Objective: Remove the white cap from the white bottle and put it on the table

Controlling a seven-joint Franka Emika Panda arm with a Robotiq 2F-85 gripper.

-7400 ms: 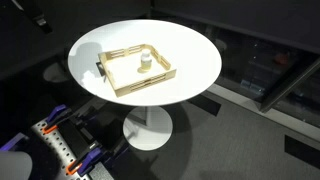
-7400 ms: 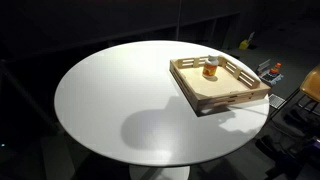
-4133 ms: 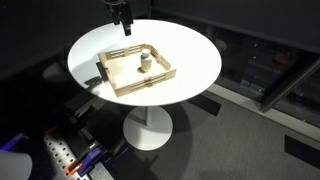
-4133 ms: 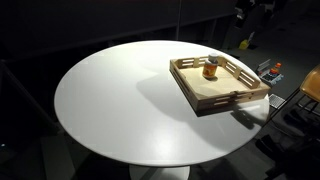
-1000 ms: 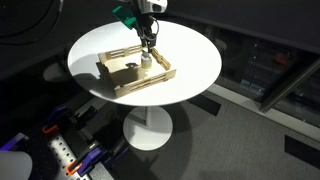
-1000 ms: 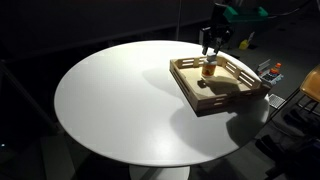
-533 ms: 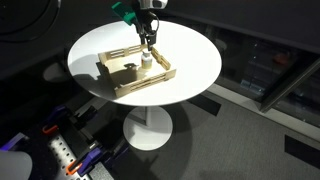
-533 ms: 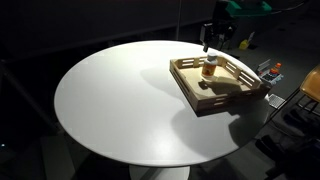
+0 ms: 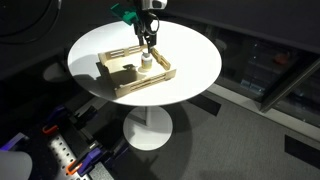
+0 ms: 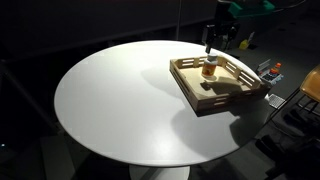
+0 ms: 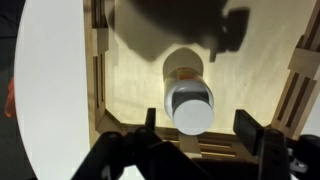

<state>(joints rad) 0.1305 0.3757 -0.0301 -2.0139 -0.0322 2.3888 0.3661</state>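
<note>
The small white bottle (image 9: 146, 65) stands upright inside the light wooden tray (image 9: 128, 83) on the round white table (image 9: 190, 60). It also shows in an exterior view (image 10: 209, 70) and the wrist view (image 11: 186, 80). Its white cap (image 11: 191, 108) is on the bottle's top. My gripper (image 9: 148, 42) hangs just above the bottle, also in an exterior view (image 10: 214, 44). In the wrist view the gripper (image 11: 194, 130) is open, its fingers either side of the cap with gaps, touching nothing.
The tray (image 10: 240, 97) sits near the table's edge, its walls close around the bottle. The wide white tabletop (image 10: 120, 110) spreads beside the tray. Dark floor and equipment (image 9: 60, 150) lie below the table.
The arm came in from above over several seconds. In the last second the gripper has stayed over the bottle, with almost no movement. The bottle has not moved.
</note>
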